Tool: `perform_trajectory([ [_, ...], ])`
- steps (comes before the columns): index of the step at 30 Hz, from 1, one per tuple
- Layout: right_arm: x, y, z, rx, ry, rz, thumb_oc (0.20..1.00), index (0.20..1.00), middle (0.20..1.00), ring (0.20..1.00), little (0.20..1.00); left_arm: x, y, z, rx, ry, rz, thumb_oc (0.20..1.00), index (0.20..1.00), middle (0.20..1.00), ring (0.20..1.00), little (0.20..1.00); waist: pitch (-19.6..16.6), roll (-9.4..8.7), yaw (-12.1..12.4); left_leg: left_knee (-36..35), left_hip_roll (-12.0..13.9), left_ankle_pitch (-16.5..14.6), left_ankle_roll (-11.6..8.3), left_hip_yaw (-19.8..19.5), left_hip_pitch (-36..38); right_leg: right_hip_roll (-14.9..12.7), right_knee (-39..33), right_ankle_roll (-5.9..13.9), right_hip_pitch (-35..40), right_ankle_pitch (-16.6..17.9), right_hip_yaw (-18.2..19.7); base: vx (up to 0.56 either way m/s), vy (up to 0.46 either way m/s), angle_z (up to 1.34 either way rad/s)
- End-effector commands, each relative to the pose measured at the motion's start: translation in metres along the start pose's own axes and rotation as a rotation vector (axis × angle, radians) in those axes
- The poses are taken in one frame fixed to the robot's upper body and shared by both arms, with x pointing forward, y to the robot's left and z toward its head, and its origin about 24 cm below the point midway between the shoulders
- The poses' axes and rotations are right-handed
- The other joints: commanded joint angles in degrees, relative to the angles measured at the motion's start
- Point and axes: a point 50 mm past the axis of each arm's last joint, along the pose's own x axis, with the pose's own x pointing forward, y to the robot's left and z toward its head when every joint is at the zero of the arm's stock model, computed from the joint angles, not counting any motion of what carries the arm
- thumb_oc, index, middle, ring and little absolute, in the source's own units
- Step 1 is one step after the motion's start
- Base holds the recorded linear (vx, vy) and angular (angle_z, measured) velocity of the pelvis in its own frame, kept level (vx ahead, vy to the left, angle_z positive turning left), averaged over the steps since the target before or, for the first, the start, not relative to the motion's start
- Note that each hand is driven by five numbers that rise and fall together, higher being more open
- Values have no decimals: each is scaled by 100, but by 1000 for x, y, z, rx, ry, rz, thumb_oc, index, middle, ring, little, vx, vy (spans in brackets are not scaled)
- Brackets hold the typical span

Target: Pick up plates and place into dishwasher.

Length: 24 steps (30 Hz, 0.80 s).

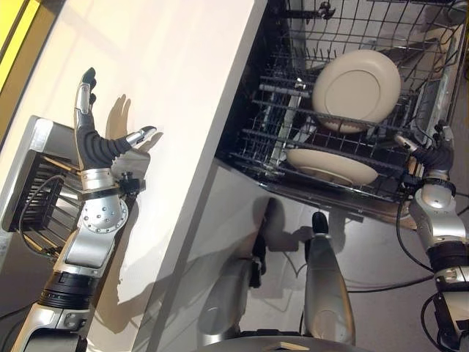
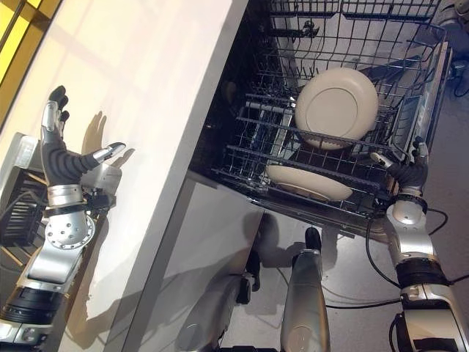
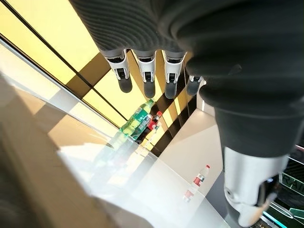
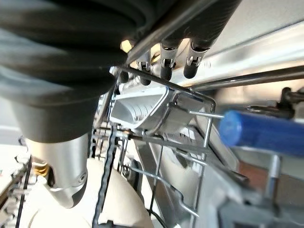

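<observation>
Two cream plates are in the dishwasher's wire rack (image 1: 282, 103). One plate (image 1: 357, 89) stands tilted on edge among the tines. The other plate (image 1: 331, 166) lies lower, near the rack's front. My right hand (image 1: 437, 156) is at the rack's right rim, its fingers (image 4: 164, 61) straight along the wire and its thumb reaching toward the upper plate, holding nothing. A cream plate edge (image 4: 121, 209) shows past that hand. My left hand (image 1: 95, 143) is raised over the white counter (image 1: 176, 81), open and empty, with its fingers (image 3: 145, 71) straight.
A grey metal sink with a dark rack in it sits beside my left arm. Green and red bottles (image 3: 140, 121) stand at the counter's far end, and small red-capped ones (image 3: 197, 179) nearer. A blue cylinder (image 4: 261, 133) lies by the rack's edge.
</observation>
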Motion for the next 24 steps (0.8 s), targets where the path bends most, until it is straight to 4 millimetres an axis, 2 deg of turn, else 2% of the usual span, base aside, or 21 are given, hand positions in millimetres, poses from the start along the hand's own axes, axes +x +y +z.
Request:
perform_trajectory([
  [1,6,65,48,85,-148,205,1000,1000,1000,1000,1000,5,6,23,-66,-93,37,1000,1000,1000,1000,1000,274,-100,365,1101,-379,-487,259,47,-694,-553,-938,370,600,272,129,25,89,7],
  [6,6,74,58,83,-169,225,1000,1000,1000,1000,1000,4,5,21,-81,-81,35,1000,1000,1000,1000,1000,271,-126,472,1162,-438,-526,294,52,-731,-645,-901,366,590,302,79,23,96,10],
  [13,9,90,83,93,-223,258,1000,1000,1000,1000,1000,5,3,22,-99,-80,27,1000,1000,1000,1000,1000,281,-186,684,1269,-520,-565,341,29,-837,-773,-812,357,535,367,-23,-3,73,13],
  [24,11,103,106,103,-279,298,1000,1000,1000,1000,1000,4,5,21,-107,-79,16,1000,1000,1000,1000,1000,270,-253,995,1277,-623,-551,408,-52,-915,-961,-815,380,549,487,-205,2,51,15],
])
